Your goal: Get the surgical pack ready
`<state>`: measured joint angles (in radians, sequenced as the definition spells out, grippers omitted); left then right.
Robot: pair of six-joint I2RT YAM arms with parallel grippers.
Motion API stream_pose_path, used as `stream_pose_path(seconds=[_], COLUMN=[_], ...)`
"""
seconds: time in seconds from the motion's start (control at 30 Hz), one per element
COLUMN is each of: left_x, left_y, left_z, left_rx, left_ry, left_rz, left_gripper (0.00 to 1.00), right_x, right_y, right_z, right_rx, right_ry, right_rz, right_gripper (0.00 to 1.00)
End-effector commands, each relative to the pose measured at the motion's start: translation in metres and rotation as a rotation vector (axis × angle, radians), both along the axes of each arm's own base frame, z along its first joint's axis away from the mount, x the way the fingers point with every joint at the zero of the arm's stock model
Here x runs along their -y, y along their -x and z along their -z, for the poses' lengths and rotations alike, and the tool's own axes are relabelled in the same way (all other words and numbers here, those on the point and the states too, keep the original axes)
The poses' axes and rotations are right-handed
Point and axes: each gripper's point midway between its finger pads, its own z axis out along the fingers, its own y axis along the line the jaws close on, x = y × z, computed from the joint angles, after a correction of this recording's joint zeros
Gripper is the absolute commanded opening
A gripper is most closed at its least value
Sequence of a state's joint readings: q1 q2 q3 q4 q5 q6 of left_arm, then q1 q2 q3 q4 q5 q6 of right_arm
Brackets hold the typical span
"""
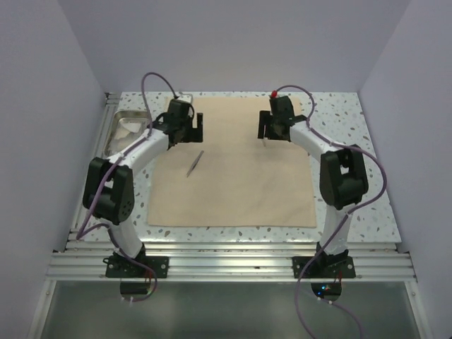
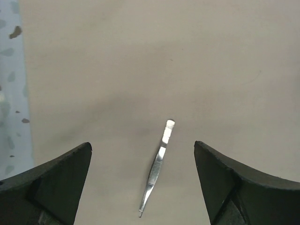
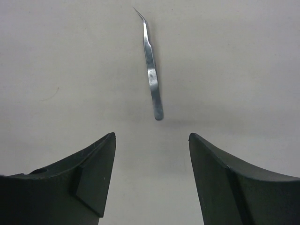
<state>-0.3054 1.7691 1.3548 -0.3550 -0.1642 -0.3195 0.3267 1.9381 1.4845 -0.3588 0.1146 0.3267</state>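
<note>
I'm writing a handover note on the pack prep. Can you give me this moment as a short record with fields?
cloth wrap: spread flat on the table, unfolded
steel tray: on the table, beside the cloth's far left corner
straight forceps: lying loose on the cloth, under the left gripper
curved tweezers: lying loose on the cloth, ahead of the right gripper
left gripper: jaws open, holding nothing
right gripper: jaws open, holding nothing
</note>
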Motion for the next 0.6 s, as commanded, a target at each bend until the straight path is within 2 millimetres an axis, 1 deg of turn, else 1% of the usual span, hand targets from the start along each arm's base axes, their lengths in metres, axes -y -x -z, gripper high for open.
stream_pose_path(seconds=[0.0, 0.03, 0.13, 0.33, 0.4, 0.43, 0.5, 0.53, 0.57], left_x=[0.012, 0.013, 0.016, 0.014, 0.019, 0.024, 0.027, 0.029, 0.032], left_y=[0.006, 0.006, 0.009, 0.014, 0.017, 0.019, 0.023, 0.025, 0.027], left_z=[0.011, 0.017, 0.027, 0.032, 0.035, 0.036, 0.041, 0.045, 0.047], left_rx=[-0.049, -0.062, -0.09, -0.109, -0.11, -0.113, -0.128, -0.139, -0.149], left_ry=[-0.155, -0.177, -0.194, -0.205, -0.192, -0.174, -0.162, -0.158, -0.146], left_rz=[0.051, 0.049, 0.058, 0.067, 0.103, 0.137, 0.163, 0.172, 0.189], left_gripper=[0.94, 0.94, 0.94, 0.93, 0.93, 0.93, 0.92, 0.91, 0.91], right_x=[-0.008, -0.009, -0.01, -0.012, -0.013, -0.01, -0.007, -0.006, -0.005], right_y=[-0.014, -0.017, -0.029, -0.046, -0.052, -0.054, -0.057, -0.058, -0.058], right_z=[0.003, 0.005, 0.017, 0.036, 0.037, 0.045, 0.046, 0.053, 0.056], right_rx=[-0.019, -0.02, -0.038, -0.058, -0.046, -0.056, -0.057, -0.069, -0.073], right_ry=[0.053, 0.062, 0.075, 0.102, 0.113, 0.129, 0.154, 0.169, 0.174], right_rz=[-0.039, -0.04, -0.041, -0.034, -0.037, -0.032, -0.027, -0.028, -0.03], right_gripper=[0.67, 0.66, 0.62, 0.55, 0.53, 0.52, 0.5, 0.48, 0.46])
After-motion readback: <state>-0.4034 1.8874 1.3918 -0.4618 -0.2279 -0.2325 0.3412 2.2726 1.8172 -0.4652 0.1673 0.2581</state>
